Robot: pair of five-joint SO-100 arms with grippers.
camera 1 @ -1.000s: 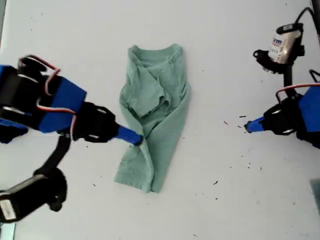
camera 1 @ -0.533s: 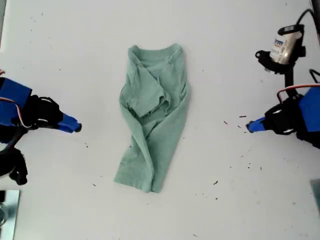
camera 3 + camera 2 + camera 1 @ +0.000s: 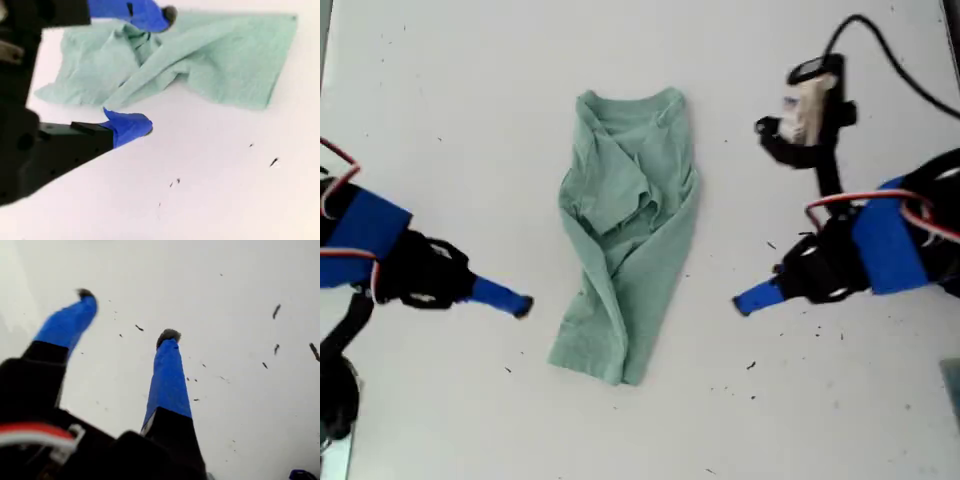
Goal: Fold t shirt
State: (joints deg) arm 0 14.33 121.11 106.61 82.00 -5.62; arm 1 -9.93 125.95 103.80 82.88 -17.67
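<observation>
On the white bench (image 3: 440, 90): a small, wrinkled sage-green cotton t-shirt (image 3: 628, 230) is laid mid-frame in the exterior view, ribbed neckline toward that view's top.
Shirt state: both sides are turned inward to form a narrow, uneven strip; sleeves are bunched near the middle.
First pincer (image 3: 127, 317): jaws apart, nothing held, bare bench beneath.
Second pincer (image 3: 150, 70): jaws apart, empty, pointed at the shirt, seemingly just short of it.
Progress: lengthwise folds judged done; the crosswise fold, hem to collar, is left.
</observation>
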